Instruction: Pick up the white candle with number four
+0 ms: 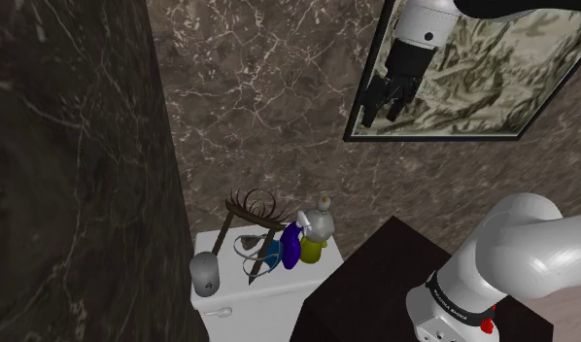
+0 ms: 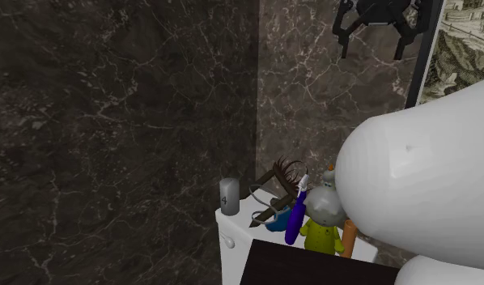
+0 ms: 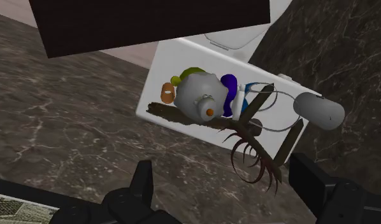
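Digit 4 on grey candle

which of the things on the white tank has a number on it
The grey candle, marked 4. It stands upright and alone at one end of the tank, apart from the clustered rest.

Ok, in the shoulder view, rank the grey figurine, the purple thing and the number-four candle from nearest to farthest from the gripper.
1. Grey figurine, right end of the cluster, toward the gripper.
2. Purple thing, just left of the figurine.
3. Grey candle, alone at the tank lid's left end.
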Robot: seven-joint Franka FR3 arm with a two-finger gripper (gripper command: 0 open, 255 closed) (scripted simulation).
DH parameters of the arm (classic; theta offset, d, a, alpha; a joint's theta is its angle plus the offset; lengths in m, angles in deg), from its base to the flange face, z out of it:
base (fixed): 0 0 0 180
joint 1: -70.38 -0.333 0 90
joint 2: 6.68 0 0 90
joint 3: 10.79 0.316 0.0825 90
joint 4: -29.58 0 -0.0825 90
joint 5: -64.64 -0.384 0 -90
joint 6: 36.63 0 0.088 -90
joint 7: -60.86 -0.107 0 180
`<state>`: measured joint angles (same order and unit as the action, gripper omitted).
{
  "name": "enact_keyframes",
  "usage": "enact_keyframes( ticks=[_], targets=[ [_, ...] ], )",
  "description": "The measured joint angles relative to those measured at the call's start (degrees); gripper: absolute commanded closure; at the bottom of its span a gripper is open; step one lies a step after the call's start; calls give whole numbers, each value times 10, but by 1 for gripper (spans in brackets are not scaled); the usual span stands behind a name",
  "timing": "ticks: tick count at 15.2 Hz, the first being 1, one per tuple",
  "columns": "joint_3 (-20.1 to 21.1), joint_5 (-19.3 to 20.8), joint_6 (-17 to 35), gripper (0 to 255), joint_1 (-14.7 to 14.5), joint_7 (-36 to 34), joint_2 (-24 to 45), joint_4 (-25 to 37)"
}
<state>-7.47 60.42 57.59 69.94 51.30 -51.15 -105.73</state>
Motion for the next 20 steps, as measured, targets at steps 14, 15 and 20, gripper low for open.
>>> enact_keyframes(
  ticks=[14, 15, 20],
  targets=[
    [132, -41, 202, 0, -32, -115, 103, -82],
    [144, -41, 221, 0, -33, -126, 119, -84],
    [204, -30, 313, 0, -32, -186, 205, -86]
  ],
)
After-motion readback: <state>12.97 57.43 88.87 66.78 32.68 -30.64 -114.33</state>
